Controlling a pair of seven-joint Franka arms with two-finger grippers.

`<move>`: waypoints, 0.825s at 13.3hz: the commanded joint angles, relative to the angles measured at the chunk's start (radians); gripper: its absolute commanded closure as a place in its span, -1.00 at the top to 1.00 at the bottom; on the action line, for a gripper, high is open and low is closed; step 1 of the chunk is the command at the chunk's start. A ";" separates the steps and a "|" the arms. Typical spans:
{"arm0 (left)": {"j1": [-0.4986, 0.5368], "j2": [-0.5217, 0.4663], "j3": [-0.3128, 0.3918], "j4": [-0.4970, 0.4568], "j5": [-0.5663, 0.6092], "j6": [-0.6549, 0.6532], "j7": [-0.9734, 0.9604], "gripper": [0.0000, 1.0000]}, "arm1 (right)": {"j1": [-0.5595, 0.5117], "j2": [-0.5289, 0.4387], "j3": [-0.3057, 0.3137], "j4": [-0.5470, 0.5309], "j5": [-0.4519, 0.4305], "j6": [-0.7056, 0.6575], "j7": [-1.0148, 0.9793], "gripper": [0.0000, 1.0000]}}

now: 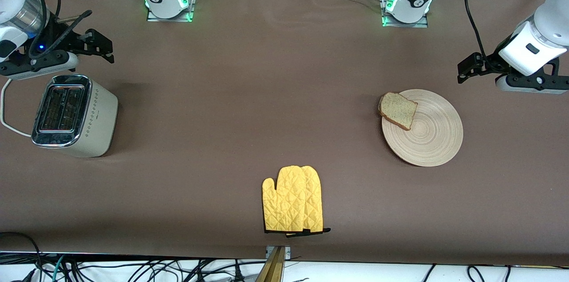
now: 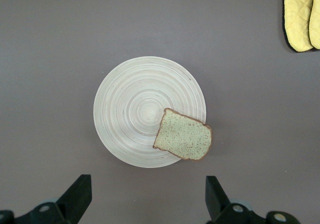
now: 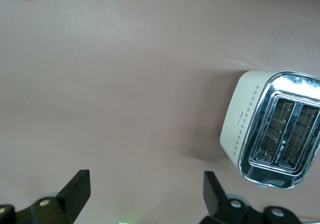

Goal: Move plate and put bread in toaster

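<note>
The round beige plate [image 1: 433, 139] lies toward the left arm's end of the table. The speckled brown bread [image 1: 398, 110] rests on its rim and overhangs the edge a little. In the left wrist view the plate [image 2: 135, 109] and the bread [image 2: 183, 135] show whole. My left gripper [image 1: 469, 68] [image 2: 148, 191] hangs open over bare table beside the plate, holding nothing. The cream toaster [image 1: 73, 115] [image 3: 272, 129] stands at the right arm's end, its two slots empty. My right gripper [image 1: 100, 46] [image 3: 147, 189] hovers open over the table beside the toaster.
A yellow quilted oven mitt [image 1: 293, 204] [image 2: 300, 16] lies near the table's front edge, about midway between the two ends. The toaster's white cord [image 1: 6, 108] loops off toward the table's end. Brown cloth covers the table.
</note>
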 commanded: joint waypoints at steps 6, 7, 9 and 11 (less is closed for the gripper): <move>0.003 0.018 0.001 0.019 0.001 -0.011 0.019 1.00 | -0.001 -0.009 0.008 0.017 -0.016 -0.008 0.001 1.00; 0.006 0.018 0.001 0.019 0.001 -0.010 0.019 1.00 | -0.001 -0.008 0.008 0.017 -0.016 -0.005 0.001 1.00; 0.006 0.021 0.001 0.022 0.001 -0.007 0.021 1.00 | -0.001 -0.009 0.008 0.017 -0.016 -0.014 -0.001 1.00; 0.006 0.023 0.001 0.026 0.001 -0.007 0.021 1.00 | -0.001 -0.009 0.008 0.017 -0.016 -0.014 -0.010 1.00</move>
